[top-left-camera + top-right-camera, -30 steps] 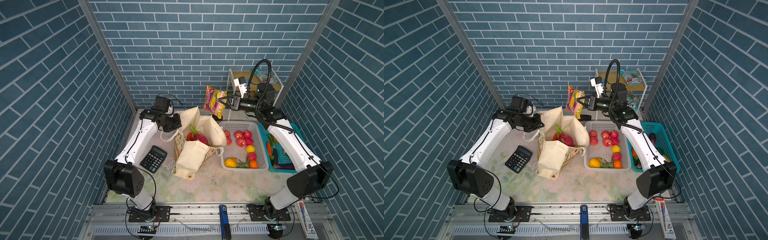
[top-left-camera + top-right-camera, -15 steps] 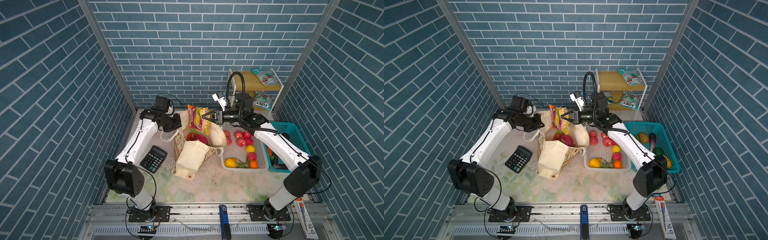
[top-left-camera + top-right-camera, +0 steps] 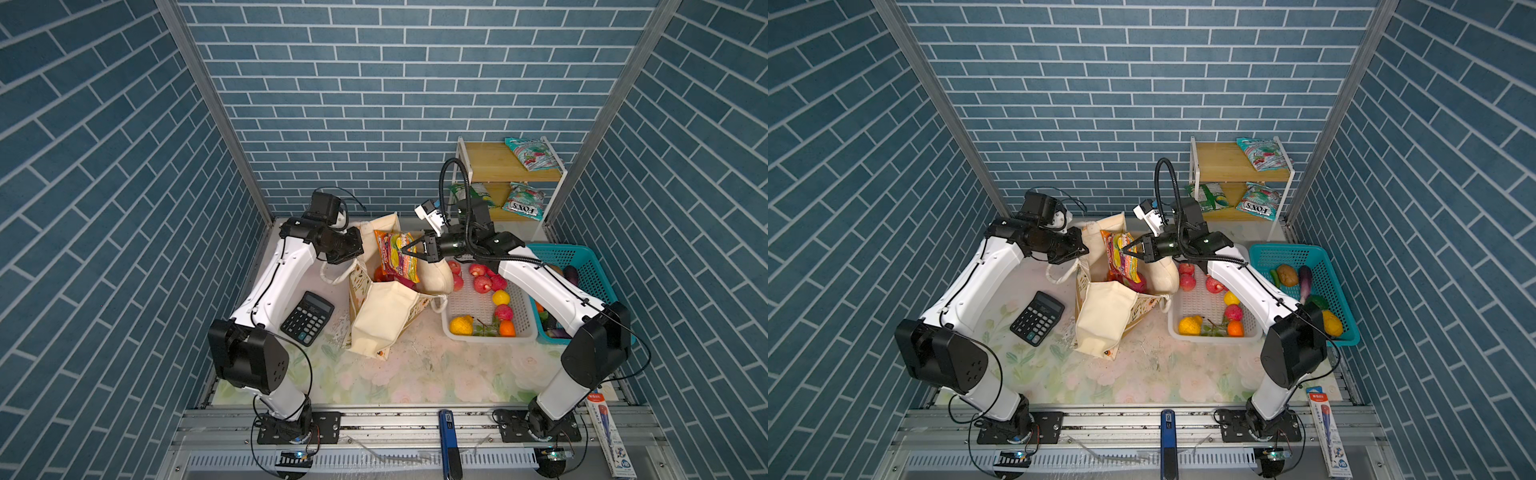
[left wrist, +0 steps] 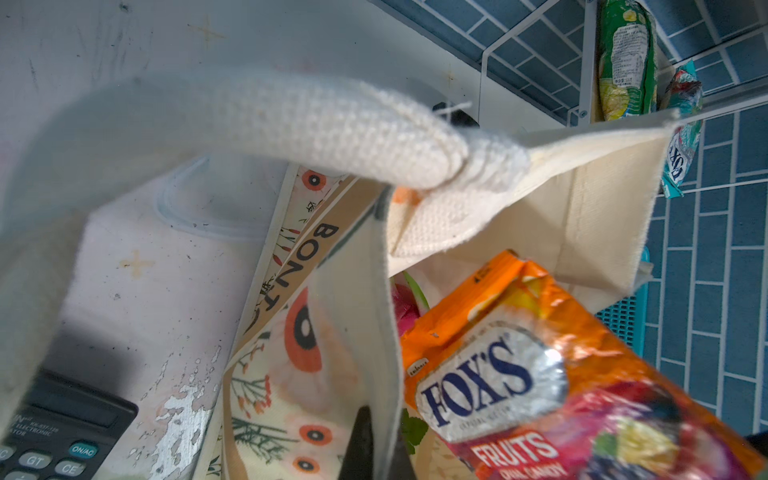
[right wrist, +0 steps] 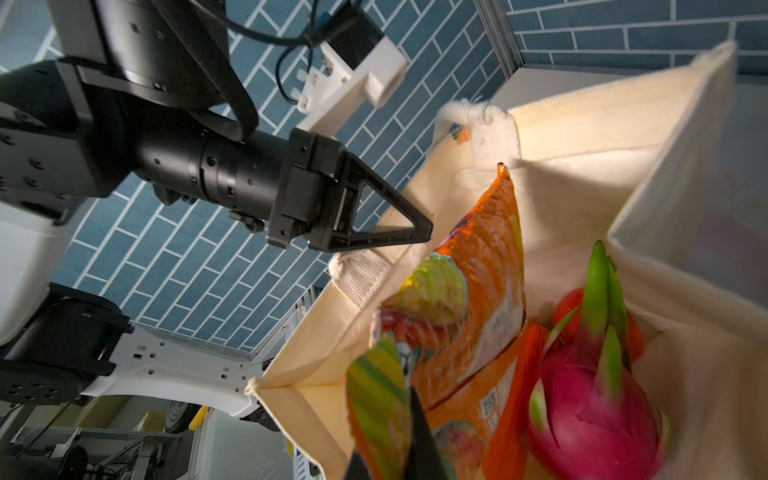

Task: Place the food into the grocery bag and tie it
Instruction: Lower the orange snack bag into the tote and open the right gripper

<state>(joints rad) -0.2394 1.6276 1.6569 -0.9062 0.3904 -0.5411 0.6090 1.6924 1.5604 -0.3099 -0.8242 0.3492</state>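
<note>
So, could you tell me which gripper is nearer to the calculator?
Left. The left gripper grips the bag by its rim, just beyond the calculator; the right gripper holds a packet over the bag, farther off.

Both top views bright, evenly lit from overhead; brick walls (image 3: 374,83) bow toward edges; faint shadow beside grocery bag (image 3: 386,320). Wrist views: rope handle (image 4: 332,129) defocused; candy packet (image 4: 540,374) glary, blurred; dragon fruit (image 5: 590,407) smeared inside bag.

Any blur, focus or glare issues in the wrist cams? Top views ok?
Left wrist: bag in focus, its handle soft toward the lens, packet smeared near the lens, glare on its foil. Right wrist: dragon fruit and the packet's near end motion-blurred, left end effector sharp. Both top views: sharp, evenly lit.
</note>
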